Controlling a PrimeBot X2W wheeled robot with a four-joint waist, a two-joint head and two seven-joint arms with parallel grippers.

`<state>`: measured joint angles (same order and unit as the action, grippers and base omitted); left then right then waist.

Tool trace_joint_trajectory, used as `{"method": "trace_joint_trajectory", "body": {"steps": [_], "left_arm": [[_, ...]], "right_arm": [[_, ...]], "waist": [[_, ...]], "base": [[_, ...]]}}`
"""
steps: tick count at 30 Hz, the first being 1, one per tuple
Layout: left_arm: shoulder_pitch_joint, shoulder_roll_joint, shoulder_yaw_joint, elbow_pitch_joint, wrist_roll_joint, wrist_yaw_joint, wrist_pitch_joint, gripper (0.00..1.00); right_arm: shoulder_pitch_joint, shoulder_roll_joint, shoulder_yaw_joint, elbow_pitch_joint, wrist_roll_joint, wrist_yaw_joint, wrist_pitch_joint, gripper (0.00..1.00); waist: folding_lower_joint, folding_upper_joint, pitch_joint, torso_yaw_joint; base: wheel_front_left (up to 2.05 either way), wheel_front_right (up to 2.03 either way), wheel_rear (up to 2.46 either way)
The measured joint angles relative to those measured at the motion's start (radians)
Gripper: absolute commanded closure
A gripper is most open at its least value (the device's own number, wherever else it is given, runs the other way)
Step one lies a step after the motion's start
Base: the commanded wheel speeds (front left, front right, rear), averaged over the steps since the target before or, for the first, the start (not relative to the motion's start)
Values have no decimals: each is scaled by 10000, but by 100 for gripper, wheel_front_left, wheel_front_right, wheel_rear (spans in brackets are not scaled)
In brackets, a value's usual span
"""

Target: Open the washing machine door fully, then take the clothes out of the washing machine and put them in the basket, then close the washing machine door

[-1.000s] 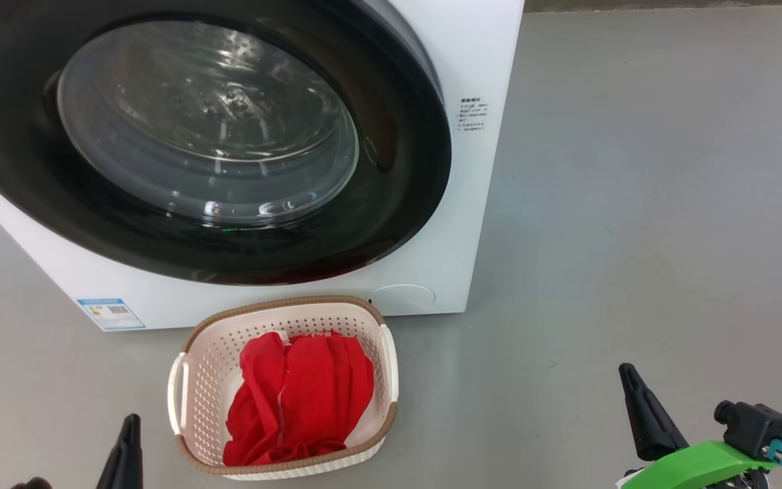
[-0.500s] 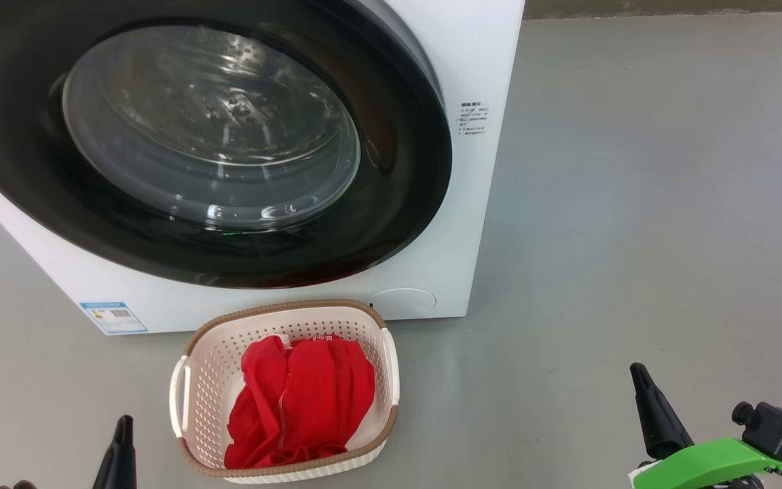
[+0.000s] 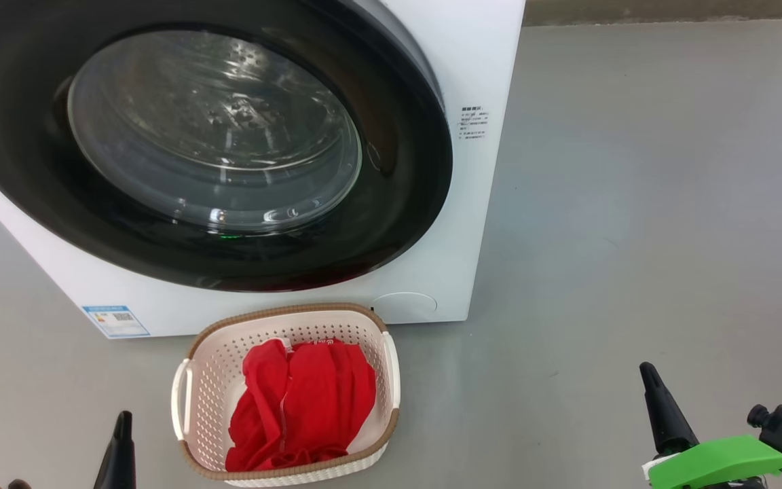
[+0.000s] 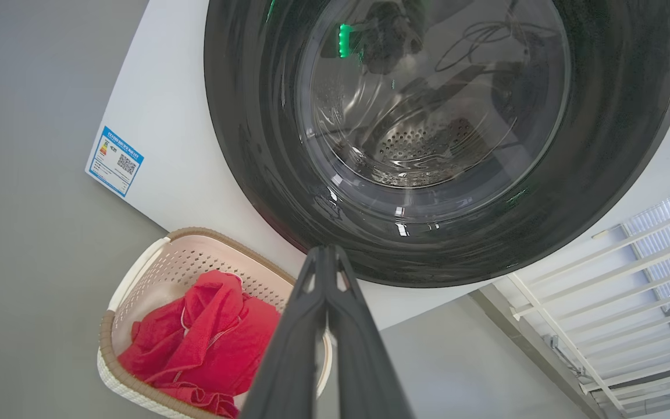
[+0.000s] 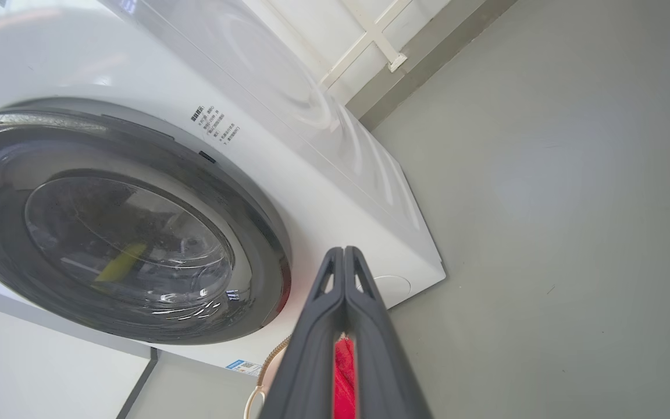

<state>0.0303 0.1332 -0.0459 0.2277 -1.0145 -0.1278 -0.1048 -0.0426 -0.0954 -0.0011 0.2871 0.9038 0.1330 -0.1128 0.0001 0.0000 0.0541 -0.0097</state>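
A grey floor carries the white washing machine, and the washing machine door sits closed against its front. Just before it stands the basket with the red clothes inside. The left gripper and the right gripper both have their fingers pressed together, holding nothing.

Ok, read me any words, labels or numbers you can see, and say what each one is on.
Blue label, low on the washing machine front: a QR code and print, too small to read.
Black printed lines, on the front beside the washing machine door: too small to read.
No text can be quoted.
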Motion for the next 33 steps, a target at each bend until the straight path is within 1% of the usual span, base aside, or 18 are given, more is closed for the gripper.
{"method": "trace_joint_trajectory", "body": {"steps": [22, 24, 33], "left_arm": [[-236, -196, 318, 109, -1931, 0, 617, 100], [-368, -261, 378, 127, -2247, 0, 725, 100], [-422, -395, 497, 171, -2997, 0, 980, 100]], "right_arm": [[-22, 65, -288, -38, 2318, -8, 619, 100], [-35, 67, -393, -52, 2685, -8, 723, 100], [-37, 113, -472, -67, 3561, -8, 953, 100]], "waist": [[0, 0, -164, 31], [0, 0, -186, 35], [0, 0, -253, 48]], "base": [[0, 0, 0], [0, 0, 0], [0, 0, 0]]}}
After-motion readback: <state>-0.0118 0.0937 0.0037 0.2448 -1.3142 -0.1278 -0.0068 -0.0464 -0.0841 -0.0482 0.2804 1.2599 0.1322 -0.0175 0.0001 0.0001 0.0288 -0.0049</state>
